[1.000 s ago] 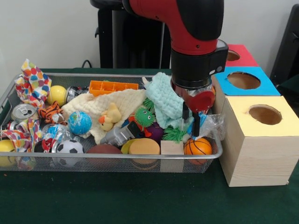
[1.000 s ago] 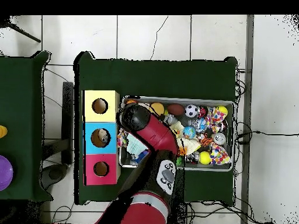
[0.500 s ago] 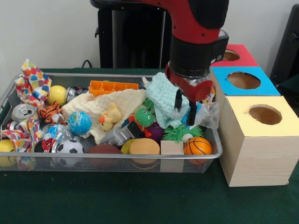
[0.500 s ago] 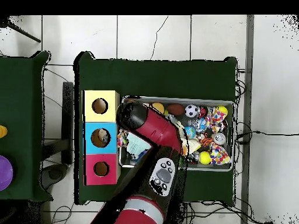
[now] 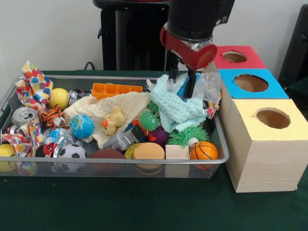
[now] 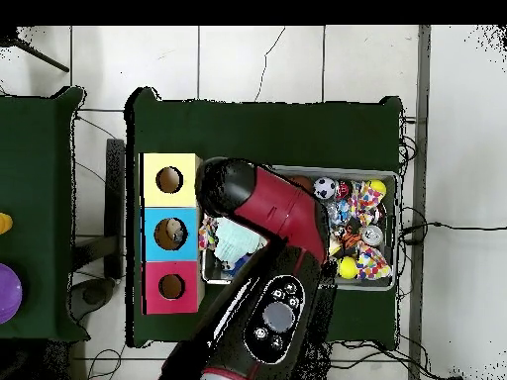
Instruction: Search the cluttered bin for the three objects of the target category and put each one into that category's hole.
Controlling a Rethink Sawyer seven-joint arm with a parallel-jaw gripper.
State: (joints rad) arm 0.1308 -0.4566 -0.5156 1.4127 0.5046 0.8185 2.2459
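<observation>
Pincer [image 5: 179, 93] of the red and black robot arm hangs above one end of a silver wire mesh bin [image 5: 120, 163] full of toys, cans and cloths. Its two dark fingers appear clamped on a crinkled clear plastic packet with blue print [image 5: 208, 89]. The packet bulges out on the side of the pincer nearest the boxes and is clear of the clutter.

Directly below the pincer lies a mint green knitted cloth [image 5: 180, 108]. Lower again are a green spiky rubber ball [image 5: 195, 134] and a small orange basketball [image 5: 203, 150].

Beside the pincer, just past the bin wall, stand three wooden boxes with round holes: a yellow-topped box [image 5: 269, 144], a blue-topped box [image 5: 250, 83] and a red-topped box [image 5: 236, 57].

From overhead, a pale item shows inside the hole in the blue-topped box [image 6: 170, 235], so one object may already be in. The held packet looks like the next, not yet over any hole. At least one more probably remains in the bin.
</observation>
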